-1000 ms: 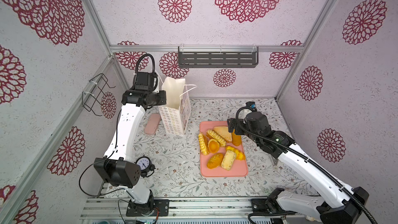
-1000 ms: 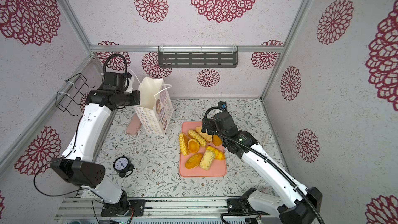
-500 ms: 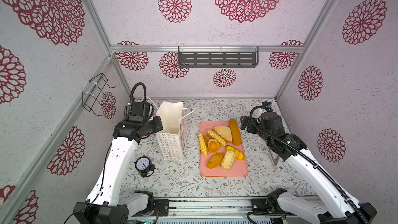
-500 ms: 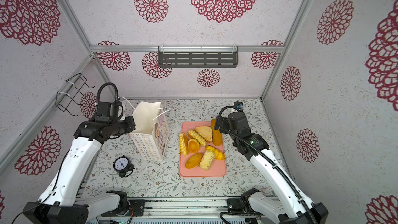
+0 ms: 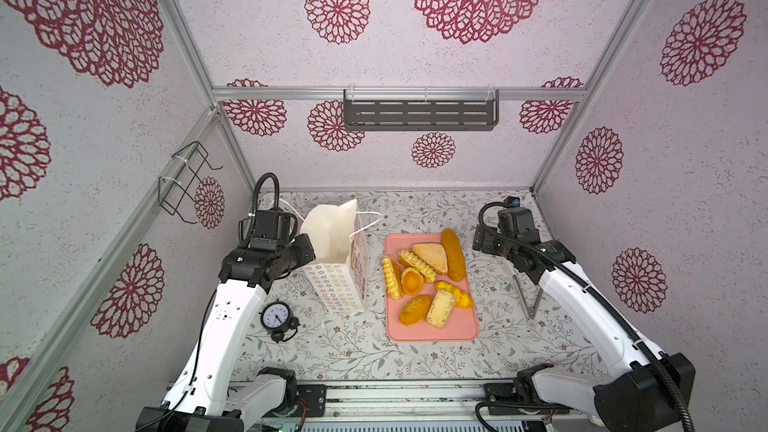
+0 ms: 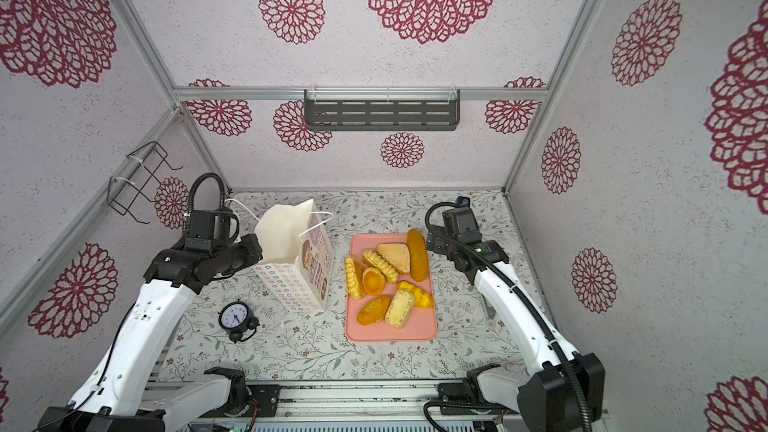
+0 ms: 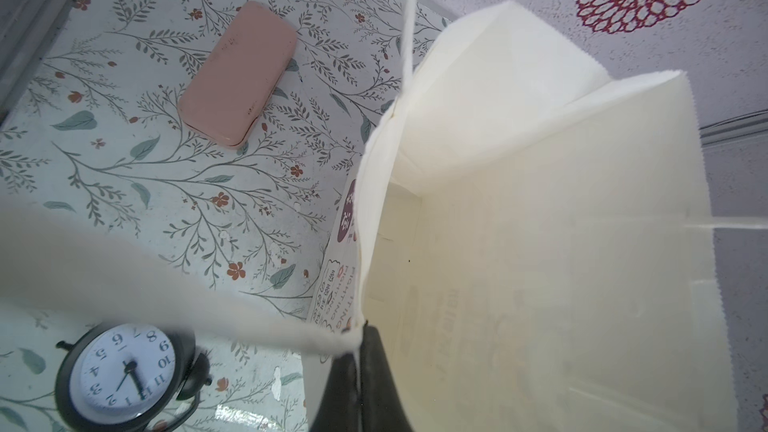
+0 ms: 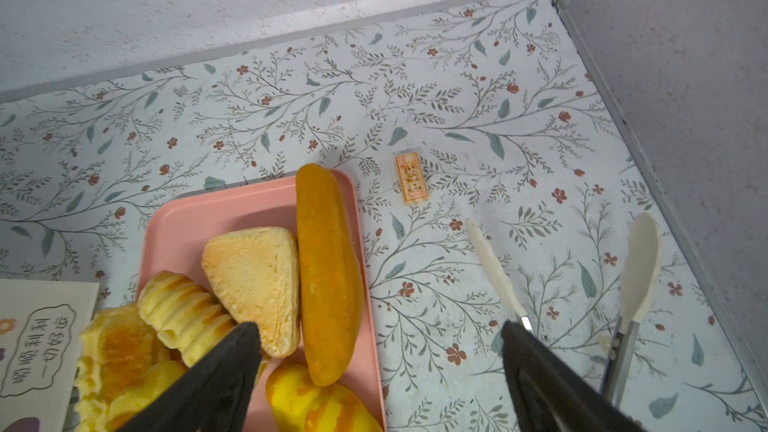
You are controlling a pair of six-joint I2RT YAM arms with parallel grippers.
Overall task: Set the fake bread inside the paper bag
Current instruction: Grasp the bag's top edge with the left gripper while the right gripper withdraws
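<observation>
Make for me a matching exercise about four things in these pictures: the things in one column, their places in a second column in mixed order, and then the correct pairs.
1. paper bag
2. long loaf
3. alarm clock
4. tongs

A. lying on the pink tray
B. lying on the table, right of the tray
C. standing, rim pinched by the left gripper
D. lying face up on the table beside the left arm

Pairs: 1-C, 2-A, 3-D, 4-B.

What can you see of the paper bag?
The paper bag is white paper, with ring-flower sides, a cartoon-print front and white cord handles. It stands upright on the floral table, left of the pink tray and apart from it, mouth open, nothing visible inside. The left gripper is shut on its rim.
</observation>
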